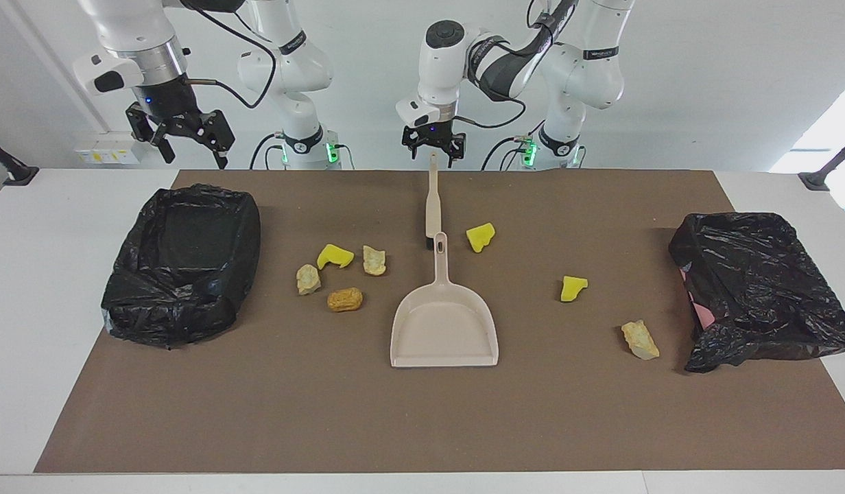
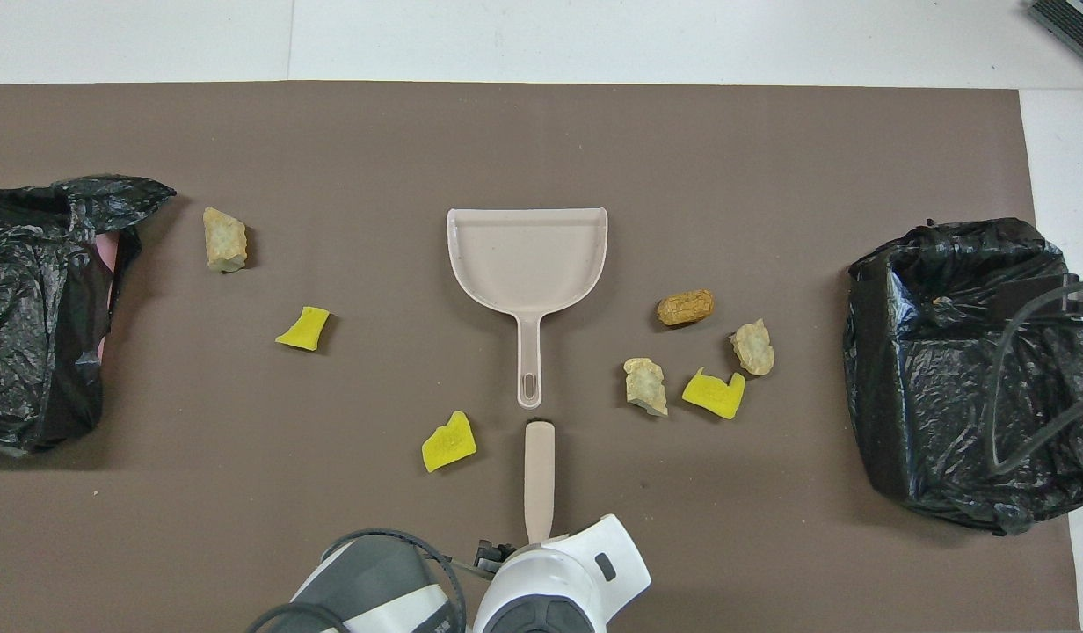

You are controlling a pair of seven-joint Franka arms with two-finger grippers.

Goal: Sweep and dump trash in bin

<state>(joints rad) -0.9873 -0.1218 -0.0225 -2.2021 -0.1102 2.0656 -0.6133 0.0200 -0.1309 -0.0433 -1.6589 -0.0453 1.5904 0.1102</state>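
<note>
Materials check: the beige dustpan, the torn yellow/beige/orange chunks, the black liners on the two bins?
Beige dustpan: looks like moulded plastic, smooth matte, one-piece pan and handle.
Torn yellow, beige and orange-brown chunks: probably foam or sponge, ragged porous edges, dull surface.
Black bin liners: thin plastic film, glossy, heavily crinkled.

Dustpan (image 1: 444, 328) mid-table; brush (image 1: 433, 200) nearer robots; trash (image 1: 339, 256) scattered beside both.

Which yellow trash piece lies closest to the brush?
The yellow piece beside the brush, toward the left arm's end. The other two yellow pieces lie farther away.
</note>
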